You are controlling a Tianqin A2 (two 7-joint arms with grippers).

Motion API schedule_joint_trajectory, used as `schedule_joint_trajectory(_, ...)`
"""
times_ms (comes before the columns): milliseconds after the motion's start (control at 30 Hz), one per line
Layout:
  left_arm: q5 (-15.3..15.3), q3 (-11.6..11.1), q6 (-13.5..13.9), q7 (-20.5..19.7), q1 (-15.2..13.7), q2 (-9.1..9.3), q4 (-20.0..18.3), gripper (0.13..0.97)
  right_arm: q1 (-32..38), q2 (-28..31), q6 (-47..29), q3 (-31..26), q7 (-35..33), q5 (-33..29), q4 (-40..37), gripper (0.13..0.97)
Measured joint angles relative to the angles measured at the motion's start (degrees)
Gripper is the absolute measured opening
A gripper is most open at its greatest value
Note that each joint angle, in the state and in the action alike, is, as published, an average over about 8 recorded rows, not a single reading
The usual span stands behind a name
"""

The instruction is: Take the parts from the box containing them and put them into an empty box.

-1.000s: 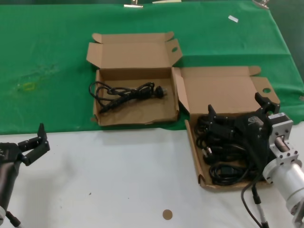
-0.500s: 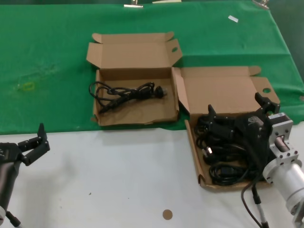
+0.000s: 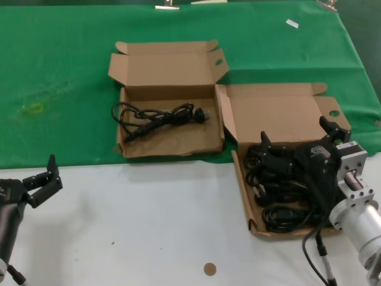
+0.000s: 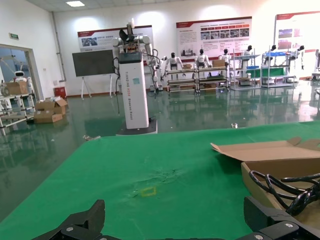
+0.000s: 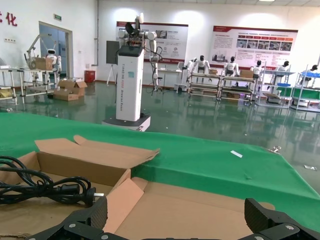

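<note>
A green cloth (image 3: 71, 71) covers the far white table (image 3: 149, 226).

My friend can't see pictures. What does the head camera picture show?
The right gripper hangs open over a cardboard box full of black power cords. Beside it, on a green cloth, another open box holds one cord. The left gripper waits open at the white table's edge.

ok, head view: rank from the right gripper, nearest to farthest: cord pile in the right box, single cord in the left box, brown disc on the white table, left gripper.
1. Cord pile: directly under the right gripper, right box.
2. Single cord and brown disc: too close to call.
3. Left gripper: far left, over the white table.
</note>
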Motion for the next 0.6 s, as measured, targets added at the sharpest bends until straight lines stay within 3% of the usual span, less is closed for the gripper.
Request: schedule_joint_trajectory(600, 0.0, 0.0, 0.0, 0.0, 0.0, 0.0, 0.0, 0.966, 0.0, 0.0, 0.0, 0.0, 0.0, 0.0, 0.0, 0.966)
